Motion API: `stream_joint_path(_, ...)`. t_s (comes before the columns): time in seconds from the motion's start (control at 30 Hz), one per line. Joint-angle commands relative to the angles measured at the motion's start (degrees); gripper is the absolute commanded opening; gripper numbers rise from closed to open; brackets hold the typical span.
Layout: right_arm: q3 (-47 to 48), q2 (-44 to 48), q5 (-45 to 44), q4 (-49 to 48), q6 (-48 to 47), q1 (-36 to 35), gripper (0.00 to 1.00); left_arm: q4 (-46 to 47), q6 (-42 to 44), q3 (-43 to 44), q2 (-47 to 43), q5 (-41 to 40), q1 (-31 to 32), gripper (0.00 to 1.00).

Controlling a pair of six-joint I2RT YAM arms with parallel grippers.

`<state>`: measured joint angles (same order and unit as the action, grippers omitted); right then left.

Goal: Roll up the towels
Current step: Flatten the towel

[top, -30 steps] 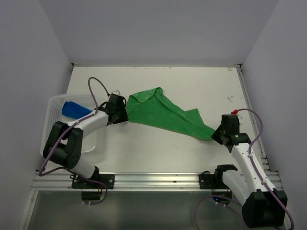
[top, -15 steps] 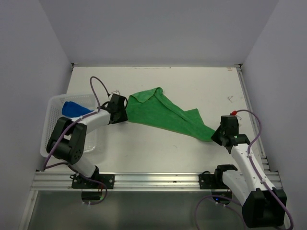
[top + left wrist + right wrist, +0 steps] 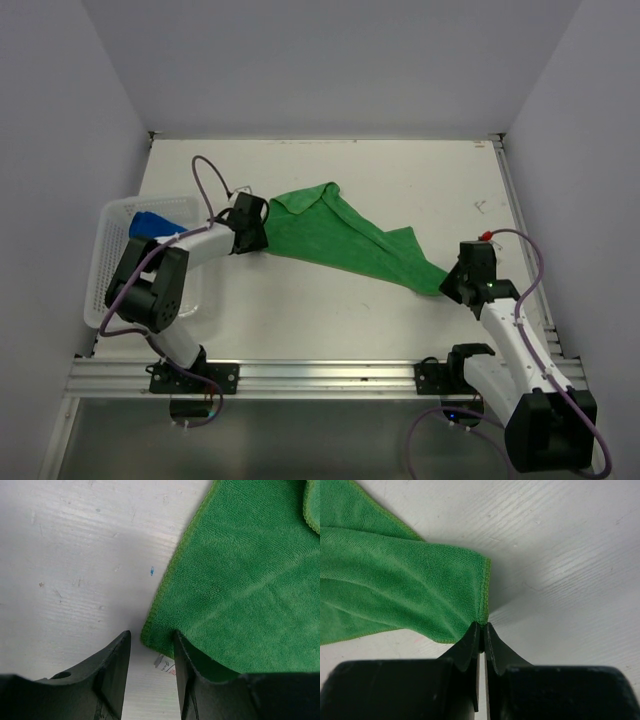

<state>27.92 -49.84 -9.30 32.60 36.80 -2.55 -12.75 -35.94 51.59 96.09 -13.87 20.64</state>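
The green towel (image 3: pixel 340 240) lies spread and creased across the middle of the table, running from upper left to lower right. My left gripper (image 3: pixel 256 232) is open at its left corner. In the left wrist view that corner (image 3: pixel 152 636) lies between the fingertips, with the left gripper (image 3: pixel 150 647) low over the table and a small white label showing under the hem. My right gripper (image 3: pixel 482 627) is shut on the towel's right corner, and the same right gripper (image 3: pixel 452 282) shows in the top view. The blue towel (image 3: pixel 150 222) sits bunched in the basket.
A white mesh basket (image 3: pixel 108 270) stands at the table's left edge, under my left arm. A raised rail (image 3: pixel 520 240) runs along the right side. Grey walls close in the back and both sides.
My left arm's elbow has swung right and its gripper has edged toward the green towel's corner. The towel and my right arm have stayed put.
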Motion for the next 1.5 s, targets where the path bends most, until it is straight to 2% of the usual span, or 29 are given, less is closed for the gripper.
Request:
stream_joint_path(0.0,0.03,0.27,0.42,-1.22,-1.02,0.35,0.0,1.51,0.08,1.76,1.46,-1.86,-0.43,0.42)
stream_joint_path(0.2,0.47,1.06,1.04,-1.05,-0.41,0.35,0.0,-0.08,0.0,0.35,2.34,-2.3,-0.43,0.37)
stream_joint_path(0.3,0.64,1.15,1.39,-0.87,-0.23,0.35,0.0,-0.17,0.0,-0.7,3.05,-1.61,-0.43,0.27)
stream_joint_path(0.53,1.08,1.77,1.74,-0.52,-0.15,0.44,0.0,0.98,-0.09,-2.81,4.71,0.6,-0.43,0.17)
stream_joint_path(0.57,1.08,1.86,1.83,-0.52,-0.15,0.44,0.0,1.15,-0.09,-3.16,4.72,0.68,-0.34,0.1)
stream_joint_path(0.67,1.08,1.59,2.27,-0.69,0.03,0.44,0.0,1.59,0.17,-3.25,4.46,1.04,-0.34,0.0)
stream_joint_path(0.83,1.52,0.98,2.97,-0.96,0.12,0.35,0.0,0.54,0.79,-1.59,2.96,0.6,-0.34,0.0)
stream_joint_path(1.17,5.12,-0.43,4.82,-0.7,0.91,0.44,0.0,-0.07,1.93,2.63,-8.19,4.55,-0.43,0.0)
stream_joint_path(1.47,15.91,-5.34,2.8,-0.34,2.66,0.35,0.0,-1.92,2.72,8.87,-9.79,7.88,-2.88,0.0)
